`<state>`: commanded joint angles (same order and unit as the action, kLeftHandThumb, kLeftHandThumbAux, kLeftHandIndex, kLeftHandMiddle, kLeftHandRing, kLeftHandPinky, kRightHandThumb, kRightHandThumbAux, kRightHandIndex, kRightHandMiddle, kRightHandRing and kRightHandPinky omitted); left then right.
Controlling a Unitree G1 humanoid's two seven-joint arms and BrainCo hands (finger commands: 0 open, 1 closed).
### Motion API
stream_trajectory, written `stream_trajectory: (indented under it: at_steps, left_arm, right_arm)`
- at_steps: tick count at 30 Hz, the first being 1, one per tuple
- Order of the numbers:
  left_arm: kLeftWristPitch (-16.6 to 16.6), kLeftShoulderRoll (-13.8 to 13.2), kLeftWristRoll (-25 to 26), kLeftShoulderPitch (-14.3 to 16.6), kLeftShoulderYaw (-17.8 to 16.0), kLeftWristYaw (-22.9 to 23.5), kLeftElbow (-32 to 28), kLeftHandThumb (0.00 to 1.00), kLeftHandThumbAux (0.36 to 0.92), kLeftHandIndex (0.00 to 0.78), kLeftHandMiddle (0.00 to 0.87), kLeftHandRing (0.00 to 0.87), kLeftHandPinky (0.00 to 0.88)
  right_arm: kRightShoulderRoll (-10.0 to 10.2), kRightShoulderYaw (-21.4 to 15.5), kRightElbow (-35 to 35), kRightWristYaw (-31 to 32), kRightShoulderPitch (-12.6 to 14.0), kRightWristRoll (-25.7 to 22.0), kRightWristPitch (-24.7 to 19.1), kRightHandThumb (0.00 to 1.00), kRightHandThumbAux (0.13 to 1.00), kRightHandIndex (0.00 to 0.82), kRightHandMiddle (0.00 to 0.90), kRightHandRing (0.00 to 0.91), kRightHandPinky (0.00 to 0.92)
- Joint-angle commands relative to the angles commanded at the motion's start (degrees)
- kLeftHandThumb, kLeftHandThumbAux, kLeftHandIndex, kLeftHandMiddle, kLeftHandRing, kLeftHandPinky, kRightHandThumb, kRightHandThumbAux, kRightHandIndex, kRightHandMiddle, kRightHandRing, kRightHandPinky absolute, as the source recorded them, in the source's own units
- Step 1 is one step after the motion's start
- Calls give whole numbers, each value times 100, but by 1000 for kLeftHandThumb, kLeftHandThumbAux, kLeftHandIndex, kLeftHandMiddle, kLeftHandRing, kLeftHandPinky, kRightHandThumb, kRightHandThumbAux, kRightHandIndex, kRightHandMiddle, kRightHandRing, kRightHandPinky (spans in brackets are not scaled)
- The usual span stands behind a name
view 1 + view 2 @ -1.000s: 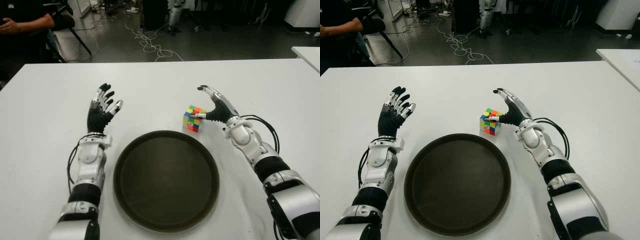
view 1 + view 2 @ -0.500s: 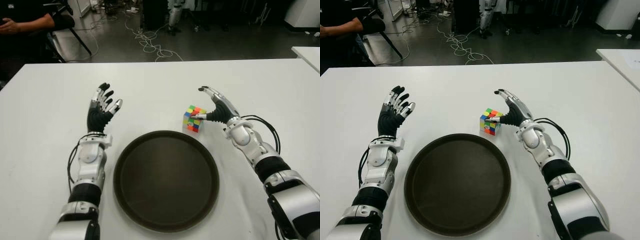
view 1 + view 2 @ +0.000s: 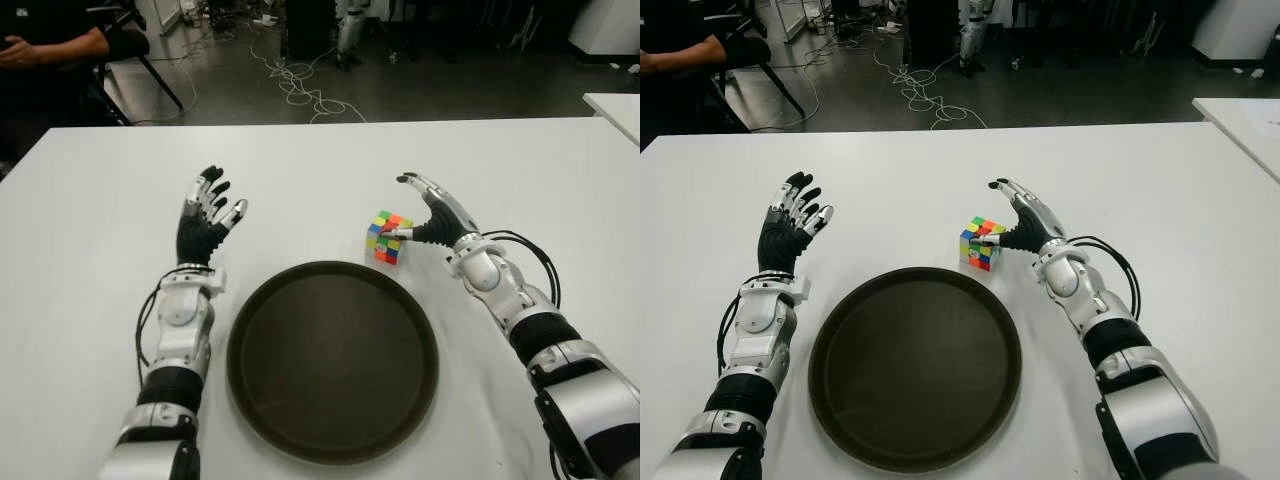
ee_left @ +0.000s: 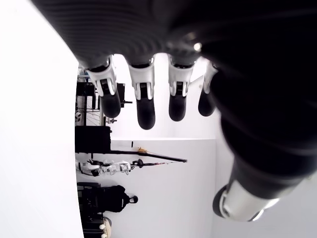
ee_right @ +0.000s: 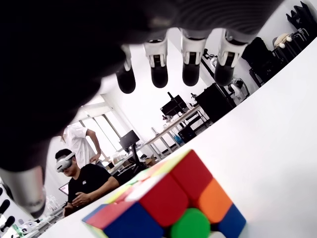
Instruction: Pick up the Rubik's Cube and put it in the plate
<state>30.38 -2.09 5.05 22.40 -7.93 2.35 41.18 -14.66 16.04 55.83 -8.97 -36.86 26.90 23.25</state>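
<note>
The Rubik's Cube sits on the white table just right of centre in the left eye view, a little above the upper right rim of the round dark plate, close to that rim but outside it. No brand, label or writing can be read on the cube, the plate or the arms.

The right hand is at the cube's right side. Its thumb tip reaches the cube's near right face, while the other fingers stretch out straight above and beyond it; the hand is spread, not closed round the cube. The left hand shows in the left half of the frame, well left of the cube and beside the plate's upper left rim, fingers extended and fanned apart, holding nothing.

Compared with half a second ago, the cube, the plate and the right hand show no visible change; the left hand's fingertips sit slightly lower and a touch to the right.

The right wrist view alone shows the cube from close by under the outstretched fingers, and, in its lower left, a person wearing a headset. The eye views show a person's forearm at the upper left and cables on the dark floor beyond the table.
</note>
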Motion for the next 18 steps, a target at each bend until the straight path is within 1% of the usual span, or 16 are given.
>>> stream_trajectory:
  at_steps: [6, 13, 18]
  left_arm:
    - [3, 10, -8, -11, 1, -12, -19, 22, 751, 55, 131, 113, 88]
    - [13, 23, -14, -27, 9, -19, -36, 25, 766, 55, 130, 114, 93]
    - [4, 40, -3, -35, 9, -23, -71, 27, 776, 64, 139, 123, 97]
  right_arm:
    - [20, 3, 20, 30, -3, -22, 17, 0, 602, 0, 19, 29, 45]
    - [62, -16, 57, 126, 3, -77, 44, 0, 590, 9, 31, 49, 74]
    - [90, 4, 77, 198, -17, -57, -38, 0, 586, 14, 26, 39, 61]
